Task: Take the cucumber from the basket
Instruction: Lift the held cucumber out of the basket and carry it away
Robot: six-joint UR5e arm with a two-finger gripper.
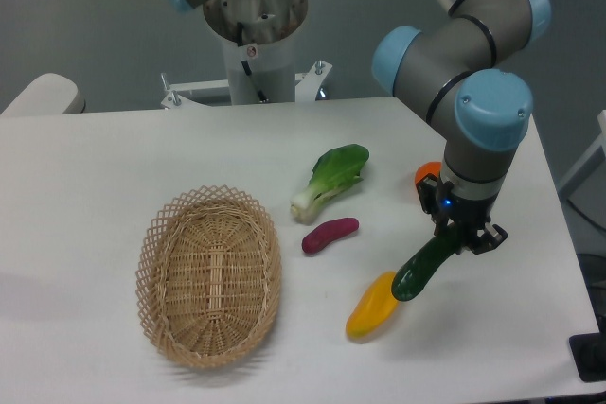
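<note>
The dark green glossy cucumber (423,270) hangs tilted in my gripper (461,237), its lower end over the top of the yellow pepper (371,306). The gripper is shut on the cucumber's upper end, above the table at the right, well away from the basket. The light tan woven wicker basket (154,272) lies at the left front of the table with nothing in it.
A green-and-white bok choy (329,180) and a short purple sweet potato (329,234) lie mid-table. An orange object (426,173) sits partly hidden behind the gripper. The arm's base (254,26) stands at the table's back edge. The right table edge is close.
</note>
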